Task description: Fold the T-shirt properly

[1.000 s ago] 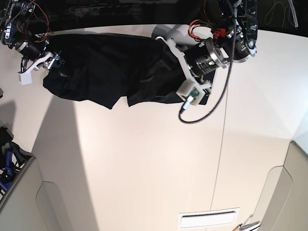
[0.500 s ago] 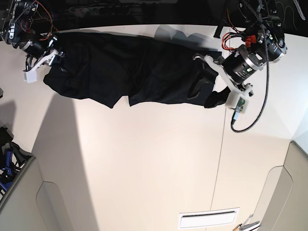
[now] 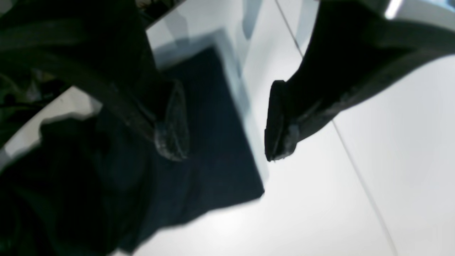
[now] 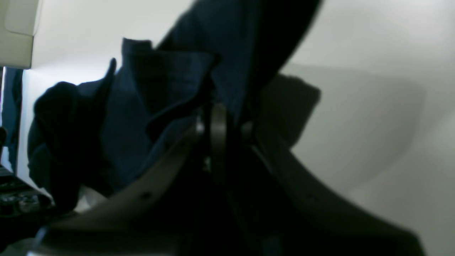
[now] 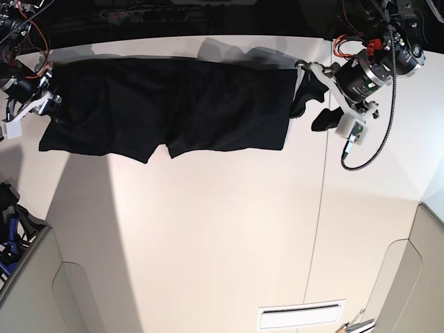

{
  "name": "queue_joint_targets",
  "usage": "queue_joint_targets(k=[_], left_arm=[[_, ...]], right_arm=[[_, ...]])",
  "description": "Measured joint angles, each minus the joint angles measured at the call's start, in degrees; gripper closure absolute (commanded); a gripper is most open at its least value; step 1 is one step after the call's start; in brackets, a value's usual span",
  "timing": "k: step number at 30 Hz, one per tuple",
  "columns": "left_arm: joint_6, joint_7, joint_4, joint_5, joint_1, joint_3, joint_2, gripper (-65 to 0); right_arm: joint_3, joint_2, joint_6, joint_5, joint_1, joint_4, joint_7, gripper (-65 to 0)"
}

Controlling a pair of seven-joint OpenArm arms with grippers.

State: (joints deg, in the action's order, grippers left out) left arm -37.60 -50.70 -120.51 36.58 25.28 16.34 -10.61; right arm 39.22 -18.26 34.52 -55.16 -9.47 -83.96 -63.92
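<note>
The black T-shirt (image 5: 173, 104) lies stretched wide along the far edge of the white table (image 5: 208, 229). My right gripper (image 5: 47, 100) is at its left end. In the right wrist view this gripper (image 4: 222, 106) is shut on a bunched fold of the T-shirt (image 4: 142, 106). My left gripper (image 5: 313, 105) is open, just off the shirt's right edge. In the left wrist view its fingers (image 3: 174, 124) stand wide apart around the gripper's middle (image 3: 224, 138), above a flat corner of the shirt (image 3: 199, 170), holding nothing.
A table seam (image 5: 320, 208) runs front to back under the left arm. A black cable (image 5: 368, 156) loops off that arm. A white slotted plate (image 5: 300, 317) sits near the front edge. Grey bins stand at the lower left (image 5: 28, 291) and lower right (image 5: 416, 277).
Both arms moved outward and the right one pulled the shirt left. My left gripper stayed open and moved off the shirt's right end. My right gripper closed on the shirt and moved left.
</note>
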Motion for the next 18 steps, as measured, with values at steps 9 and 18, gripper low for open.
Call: queue_joint_targets(k=[9,18], left_arm=[[0.5,4.9,14.3,-0.3,0.3,0.0,0.0,-36.9],[-0.5,7.6,19.3,0.4,-0.5,-4.5,0.0,-36.9]], right_arm=[[0.6,-3.5,0.0,-6.6,1.6,-3.8,-3.7,0.0],[-0.8,2.0,0.0,-9.0,4.3,-20.4,-6.3,0.0]])
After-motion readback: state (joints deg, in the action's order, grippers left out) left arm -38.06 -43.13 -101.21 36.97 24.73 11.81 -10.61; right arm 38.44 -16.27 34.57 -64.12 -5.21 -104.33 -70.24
